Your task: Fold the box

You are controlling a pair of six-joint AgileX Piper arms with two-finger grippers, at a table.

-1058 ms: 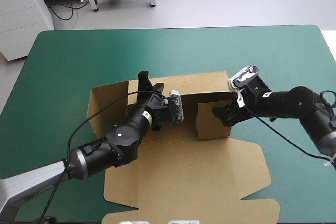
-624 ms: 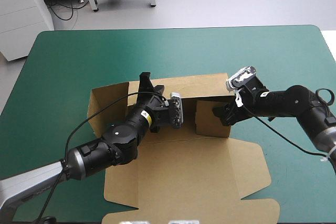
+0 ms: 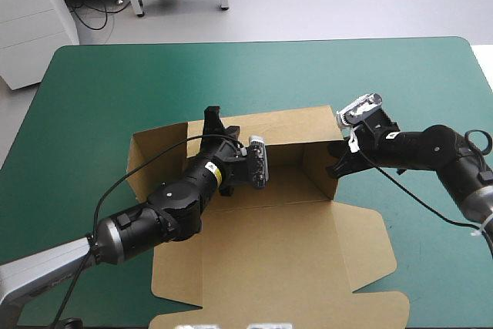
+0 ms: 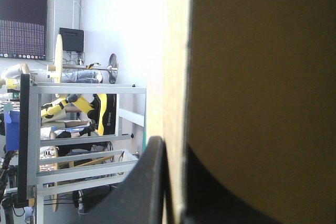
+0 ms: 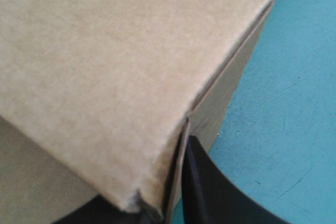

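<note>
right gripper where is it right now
In the high view the right gripper sits right of the middle of the table, shut on the raised right wall of the box.

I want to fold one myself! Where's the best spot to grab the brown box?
Probably the top edge of one of the box's standing walls, coming from above. The far wall stands upright with its thin edge free, and the left gripper pinches it there. The lid lies flat on the table, leaving nothing to pinch.
</note>
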